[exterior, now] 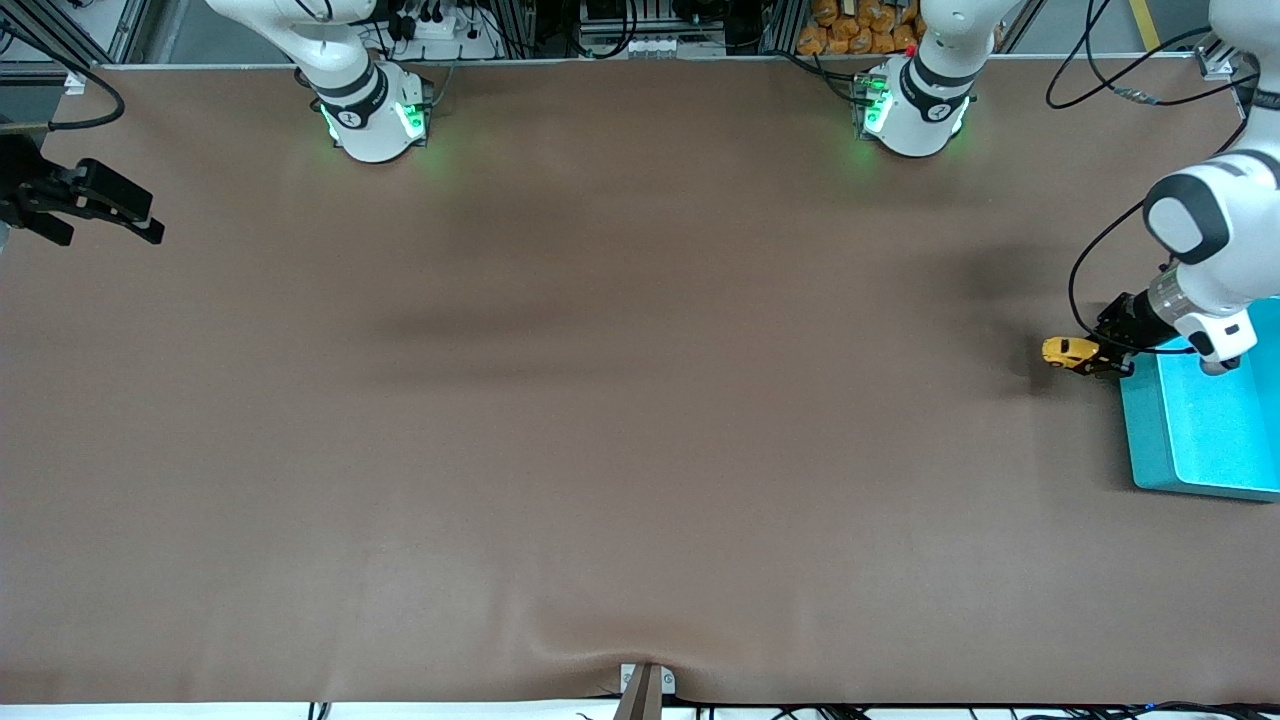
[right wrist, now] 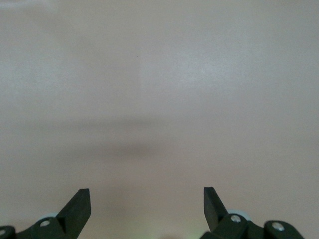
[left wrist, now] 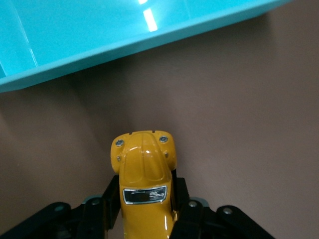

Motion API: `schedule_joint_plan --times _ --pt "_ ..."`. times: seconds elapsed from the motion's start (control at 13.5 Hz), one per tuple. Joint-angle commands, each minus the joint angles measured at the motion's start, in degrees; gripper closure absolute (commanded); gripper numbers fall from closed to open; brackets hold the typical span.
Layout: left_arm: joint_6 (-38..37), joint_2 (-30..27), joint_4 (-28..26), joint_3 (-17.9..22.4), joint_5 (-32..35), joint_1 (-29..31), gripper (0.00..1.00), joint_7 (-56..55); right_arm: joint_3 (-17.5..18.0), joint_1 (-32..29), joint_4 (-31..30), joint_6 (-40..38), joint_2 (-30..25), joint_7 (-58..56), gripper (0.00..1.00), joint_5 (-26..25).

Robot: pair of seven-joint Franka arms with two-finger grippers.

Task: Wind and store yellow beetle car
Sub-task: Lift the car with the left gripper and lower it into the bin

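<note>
**Left gripper has the little car, bin is right beside it**

Left gripper (exterior: 1098, 358) sits at the right edge of the front view, a bit above the middle. Its two black fingers (left wrist: 110, 201) are closed snug on the sides of the yellow beetle car (exterior: 1070, 351), a tiny shiny yellow-orange toy with a round body and a dark window. In the left wrist view the car (left wrist: 144, 186) sticks out from between the fingers, over the brown table cover (exterior: 600, 400). Its wheels hang well above the cover.

The teal plastic bin (exterior: 1160, 440) is just beside the car, at the right edge of the front view. Its rim (left wrist: 124, 42) runs across the top of the left wrist view.

My guess is that the car is held for the winding part or is about to be stored. To store it, the arm needs to lift the car over the bin's wall, then let go inside.

The left arm bends down from the upper right corner, with its wrist over the bin's corner.

The right gripper (exterior: 85, 205) waits at the left edge of the front view, up high. Its fingers (right wrist: 75, 209) are wide apart and hold nothing.
</note>
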Motion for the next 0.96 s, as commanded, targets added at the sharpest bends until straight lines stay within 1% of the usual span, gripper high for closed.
schedule_joint_plan --times 0.0,0.15,0.3,0.52,0.67,0.89 --pt "-8.80 -1.24 6.30 -0.52 4.07 0.11 1.00 0.06 0.61 -0.73 -0.66 0.41 -0.65 -0.31 0.00 -0.39" --pt "-12.25 0.17 10.00 -1.05 12.14 0.11 1.00 1.02 0.61 -0.73 -0.74 0.76 -0.65 -0.31 0.00 -0.39" --pt "-12.26 1.92 12.12 -1.05 16.65 -0.06 1.00 5.31 0.61 -0.56 -0.83 1.38 -0.57 -0.40 0.00 -0.57" --pt "-12.35 6.75 18.26 -0.61 16.84 0.37 1.00 14.45 1.58 -0.56 -1.01 1.56 -0.57 -0.40 0.00 -1.36" --pt "-12.44 10.09 22.05 0.88 16.84 1.25 1.00 22.26 1.58 -0.64 -1.18 1.64 -0.57 -0.31 0.00 -1.36" --pt "-12.35 15.36 27.75 1.15 16.84 5.63 1.00 36.75 1.58 -0.99 -2.85 2.87 -0.83 -0.31 0.00 -1.36"
